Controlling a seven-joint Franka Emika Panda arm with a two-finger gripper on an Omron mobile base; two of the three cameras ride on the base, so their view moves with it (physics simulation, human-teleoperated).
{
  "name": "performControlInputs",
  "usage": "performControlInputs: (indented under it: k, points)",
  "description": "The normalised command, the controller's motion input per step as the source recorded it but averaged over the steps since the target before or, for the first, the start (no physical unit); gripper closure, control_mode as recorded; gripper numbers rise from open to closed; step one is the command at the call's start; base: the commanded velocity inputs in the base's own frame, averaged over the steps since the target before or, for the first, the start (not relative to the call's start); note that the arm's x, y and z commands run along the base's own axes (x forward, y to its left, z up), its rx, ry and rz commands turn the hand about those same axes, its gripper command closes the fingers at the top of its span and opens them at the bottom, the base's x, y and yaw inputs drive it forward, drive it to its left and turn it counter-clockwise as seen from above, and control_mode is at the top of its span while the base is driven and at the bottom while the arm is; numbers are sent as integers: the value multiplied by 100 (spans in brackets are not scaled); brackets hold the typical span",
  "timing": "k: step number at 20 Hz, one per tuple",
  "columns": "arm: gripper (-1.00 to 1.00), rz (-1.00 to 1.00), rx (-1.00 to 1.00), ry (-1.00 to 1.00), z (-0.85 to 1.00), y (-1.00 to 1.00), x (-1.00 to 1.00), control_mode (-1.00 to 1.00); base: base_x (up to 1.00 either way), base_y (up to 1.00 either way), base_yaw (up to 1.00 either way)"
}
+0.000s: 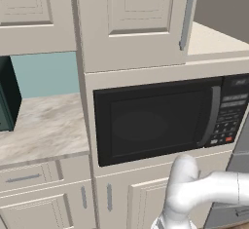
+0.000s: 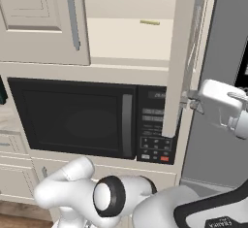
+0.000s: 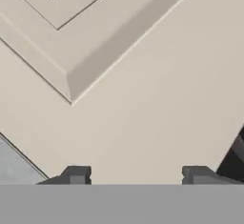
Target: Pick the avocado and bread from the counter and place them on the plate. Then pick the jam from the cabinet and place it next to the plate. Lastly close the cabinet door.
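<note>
Closing step: fingers apart, pressed near tall cream panelled cabinet door; push squarely, avoid black microwave below.

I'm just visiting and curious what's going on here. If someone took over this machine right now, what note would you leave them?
Claw: open, holding nothing, close against the outer face of the cabinet door, near its lower end.
Cabinet door: open, seen edge-on in the right base view, above the microwave.
Shelf inside the cabinet: no jam jar on the part in sight, so the jam has probably been taken out already.
Avocado, bread, plate: these pictures cannot confirm where they are, so check the counter.
Left: push the door shut.
</note>
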Motion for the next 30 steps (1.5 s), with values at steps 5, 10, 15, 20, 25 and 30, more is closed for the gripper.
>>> performControlInputs:
  k: [5, 10, 15, 20, 25, 30]
  points:
    - [-100, 20, 14, 17, 0, 87, -38, -100, 0, 0, 0]
    - [-100, 14, 13, 22, 11, 89, -14, -100, 0, 0, 0]
    - [-100, 1, 2, 25, 26, 91, 5, -100, 0, 0, 0]
    - [-100, -4, -3, 39, 3, 95, 11, -100, 0, 0, 0]
    - [-100, -18, -11, 45, 0, 96, 14, -100, 0, 0, 0]
    - [-100, -42, -19, 27, 12, 54, 60, -100, 0, 0, 0]
